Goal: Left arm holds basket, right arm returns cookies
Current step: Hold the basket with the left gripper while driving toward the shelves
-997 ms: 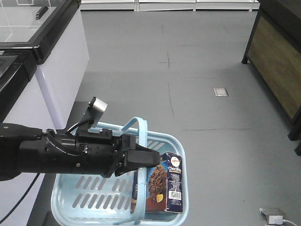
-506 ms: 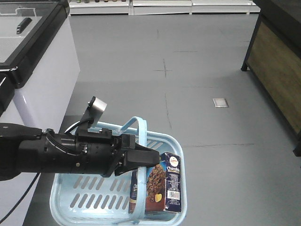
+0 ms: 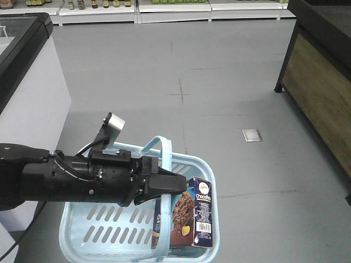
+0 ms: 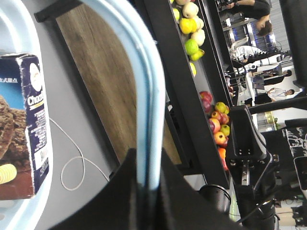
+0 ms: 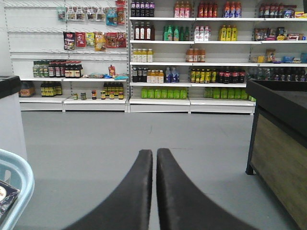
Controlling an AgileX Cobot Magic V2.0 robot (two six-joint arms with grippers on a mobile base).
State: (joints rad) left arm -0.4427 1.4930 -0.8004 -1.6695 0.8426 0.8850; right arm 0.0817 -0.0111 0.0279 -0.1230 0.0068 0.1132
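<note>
Left arm: the left arm (image 3: 66, 181) reaches forward over the basket (image 3: 74, 227).
Left gripper: the left gripper (image 4: 146, 189) is pinching the arched handle (image 4: 151, 96) of the basket. In the left wrist view the handle passes between its two black fingers.
Basket: light blue, it appears to be carried by this handle above the grey floor (image 3: 219, 82). Whether it touches the floor cannot be told.
Cookies: the cookies (image 3: 192, 213) stand upright inside the basket at its right end, against the wall and just beside the handle.
Right gripper: the right gripper (image 5: 156, 160) has its fingers pressed together with nothing between them. It points toward the shelves (image 5: 192, 72), which are well apart from it.
Done: the holding part seems to be in place, since the basket is gripped.
Left: the returning seems not yet begun. The box is in the basket, so the right gripper would have to spread, take it and bring it to a shelf.
Around: the shelves carry many bottles. A dark stand (image 3: 321, 76) with a wooden side is at the right and bears fruit (image 4: 216, 132). A white cabinet (image 3: 33, 104) is at the left.
In the way: the handle and the left gripper sit just above the box, so a reach from the right side looks safer. The stand narrows the way on that side.
</note>
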